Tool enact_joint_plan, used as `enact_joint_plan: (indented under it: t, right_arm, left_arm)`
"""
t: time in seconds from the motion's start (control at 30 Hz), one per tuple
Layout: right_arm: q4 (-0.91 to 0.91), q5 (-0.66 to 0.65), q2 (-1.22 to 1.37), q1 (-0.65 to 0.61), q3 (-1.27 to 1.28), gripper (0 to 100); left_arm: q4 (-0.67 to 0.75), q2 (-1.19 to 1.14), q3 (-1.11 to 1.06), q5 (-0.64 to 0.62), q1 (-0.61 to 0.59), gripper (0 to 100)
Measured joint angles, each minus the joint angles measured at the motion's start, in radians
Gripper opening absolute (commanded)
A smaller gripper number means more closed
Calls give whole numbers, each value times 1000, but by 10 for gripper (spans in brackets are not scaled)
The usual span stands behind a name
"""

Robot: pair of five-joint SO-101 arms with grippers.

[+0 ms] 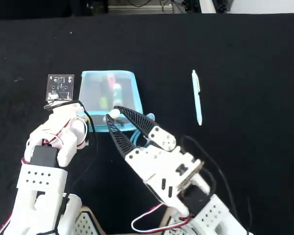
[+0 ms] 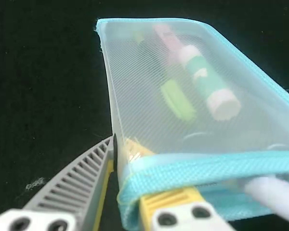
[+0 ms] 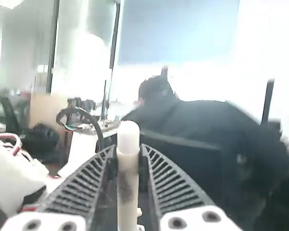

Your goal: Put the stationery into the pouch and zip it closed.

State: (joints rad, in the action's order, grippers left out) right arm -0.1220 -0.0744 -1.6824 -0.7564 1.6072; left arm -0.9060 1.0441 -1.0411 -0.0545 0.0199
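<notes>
High view showed a see-through pouch (image 1: 90,95) with blue trim with its near end held up off the black table (image 1: 245,58), its trimmed edge toward the 2 arms. The left gripper (image 1: 85,125) was clamped on the pouch's near corner. In the left wrist view that gripper (image 2: 121,149) pinched the blue edge of the pouch (image 2: 135,96) between a grey finger and a yellow one. Through the mesh lay a green and white tube (image 2: 209,84), a green piece (image 2: 177,100) just beside it and a pink item (image 2: 164,36) farther in.

The right gripper (image 1: 112,115) squeezed a white stick (image 1: 113,113) between its black fingers, with the stick's tip at the pouch's near edge; whether it was inside I could not tell. In the right wrist view the gripper (image 3: 128,149) held the stick (image 3: 127,168) upright between both fingers.

A light blue pen (image 1: 197,97) lay well apart to one side of the pouch, and a small square card (image 1: 61,87) just beside its other side.
</notes>
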Motion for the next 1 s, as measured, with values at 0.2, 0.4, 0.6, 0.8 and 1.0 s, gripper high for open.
enact_joint_plan:
  t: [0.2, 0.4, 0.6, 0.8, 1.0]
  right_arm:
    - [-146, -204, 2, 0, 89, 11]
    - [-150, -235, 2, 0, 89, 11]
    - [-129, -236, 2, -14, 89, 11]
    - [-95, -244, 2, -60, 89, 11]
    - [-95, -244, 2, -64, 89, 11]
  left_arm:
    - [0, 0, 0, 0, 2, 30]
    - [0, 0, 0, 0, 2, 30]
    - [-61, -5, 44, 0, 2, 30]
    - [-172, -8, 135, 0, 0, 30]
    - [-285, -9, 261, -2, -17, 30]
